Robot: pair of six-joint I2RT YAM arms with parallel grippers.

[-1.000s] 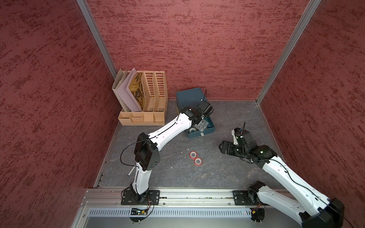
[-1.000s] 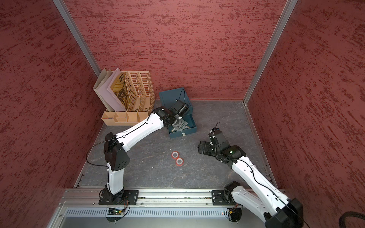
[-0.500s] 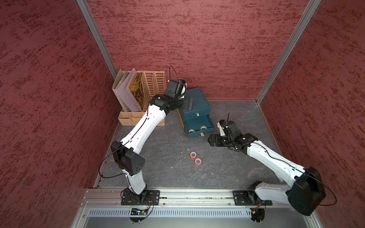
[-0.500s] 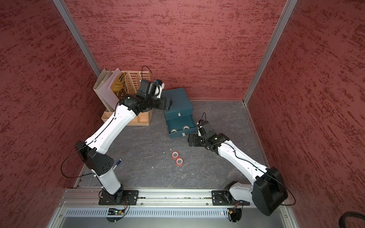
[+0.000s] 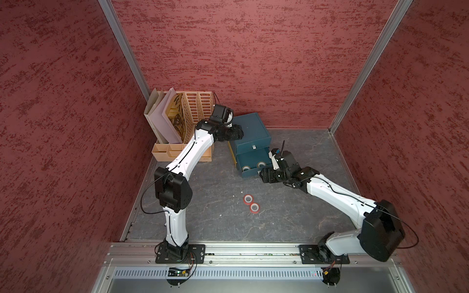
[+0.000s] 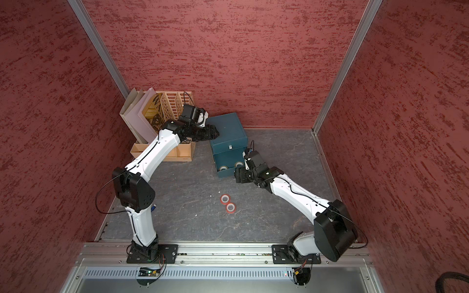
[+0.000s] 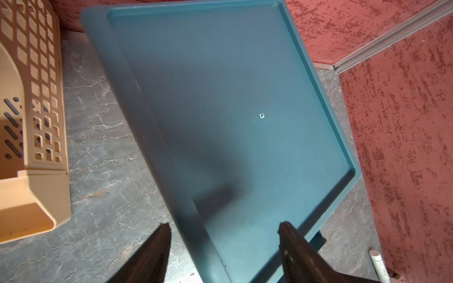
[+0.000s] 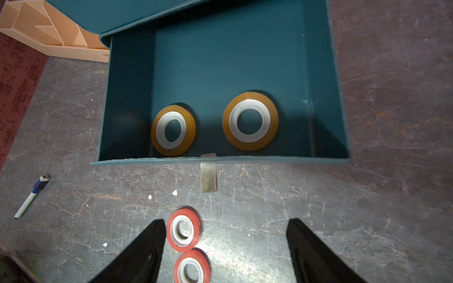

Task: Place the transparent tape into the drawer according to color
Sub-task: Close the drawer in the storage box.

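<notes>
Right arm has swung in, left has drawn back: left pincer (image 7: 224, 225) hangs open over the cabinet (image 5: 250, 132), seemingly gripping nothing; right pincer (image 8: 225, 220) gapes empty before the drawer (image 8: 326, 98) holding both orange rolls (image 8: 250, 138). Red rolls (image 8: 182, 212) remain on the desk (image 5: 215, 203).

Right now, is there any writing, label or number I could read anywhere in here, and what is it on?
None reads clearly.
Yellow cover in the file rack: big dark letters, partly hidden, unreadable.
Tape rolls, blue drawer box, pen: no print visible.
</notes>
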